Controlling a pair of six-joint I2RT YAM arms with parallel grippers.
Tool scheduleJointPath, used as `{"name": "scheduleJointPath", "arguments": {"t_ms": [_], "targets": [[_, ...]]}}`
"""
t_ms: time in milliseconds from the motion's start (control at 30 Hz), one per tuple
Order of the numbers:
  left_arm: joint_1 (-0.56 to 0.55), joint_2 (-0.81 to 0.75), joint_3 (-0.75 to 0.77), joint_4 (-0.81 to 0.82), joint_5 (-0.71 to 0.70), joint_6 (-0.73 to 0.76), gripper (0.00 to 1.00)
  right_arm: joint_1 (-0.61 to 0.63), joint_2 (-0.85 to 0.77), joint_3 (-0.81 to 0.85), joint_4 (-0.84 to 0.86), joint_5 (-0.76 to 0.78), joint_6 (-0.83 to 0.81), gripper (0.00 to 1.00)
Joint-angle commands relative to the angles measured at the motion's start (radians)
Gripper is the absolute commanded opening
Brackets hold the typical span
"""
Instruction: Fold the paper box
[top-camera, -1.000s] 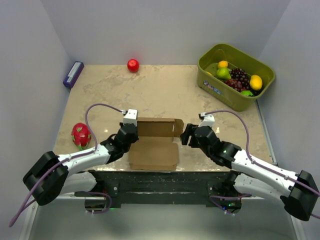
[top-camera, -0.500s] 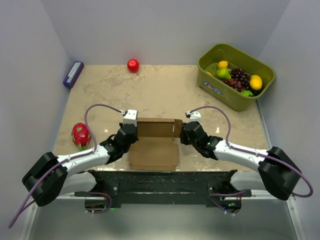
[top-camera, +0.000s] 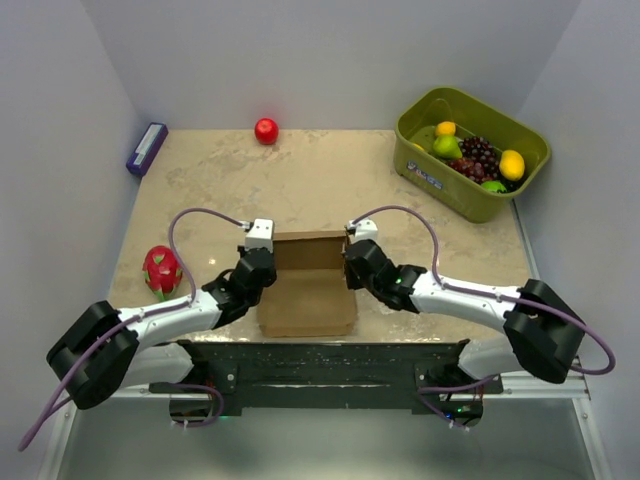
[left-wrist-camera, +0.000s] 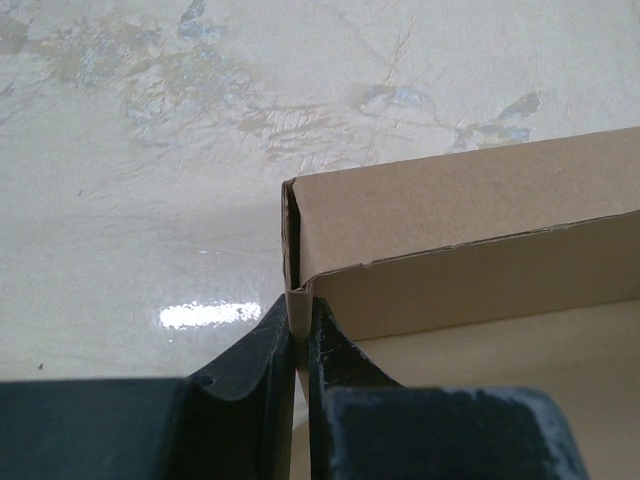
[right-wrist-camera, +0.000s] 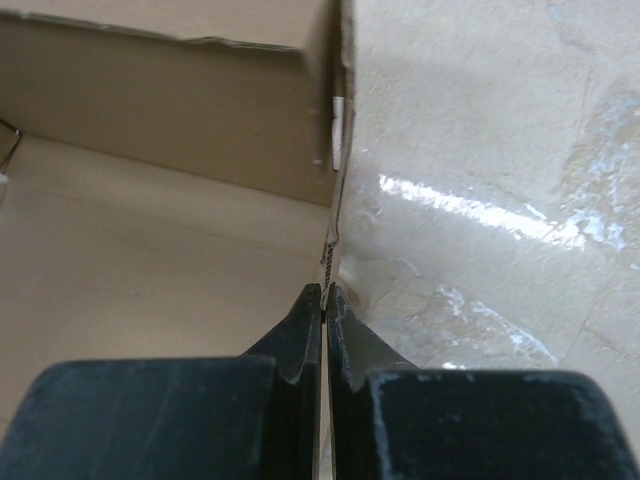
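paper box (top-camera: 308, 290): lower centre of the top view, on table (top-camera: 300, 180) | my left jaws: pinching its left wall | my right jaws: clamped on its right wall | why: I judge this holds both sides upright for folding

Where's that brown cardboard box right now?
In the top view the paper box sits near the table's front edge, its sides gripped by the left end effector and right end effector.

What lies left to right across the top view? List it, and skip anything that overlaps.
dragon fruit → paper box → green bin
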Motion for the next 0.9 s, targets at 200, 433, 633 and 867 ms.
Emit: {"name": "scheduleJointPath", "arguments": {"t_ms": [200,433,633,867], "targets": [[-0.024,0.010,0.003,0.051,-0.004,-0.014,0.00,0.090,0.131,0.090,-0.029,0.088,0.055,0.00],[-0.024,-0.001,-0.009,0.045,-0.022,-0.019,0.00,0.127,0.190,0.073,-0.060,0.140,0.120,0.00],[-0.025,-0.041,-0.026,0.058,0.021,0.001,0.05,0.149,0.193,0.054,-0.092,0.206,0.200,0.00],[-0.027,-0.226,-0.043,-0.005,0.090,0.013,0.56,0.150,0.211,0.067,-0.129,0.263,0.264,0.00]]}}
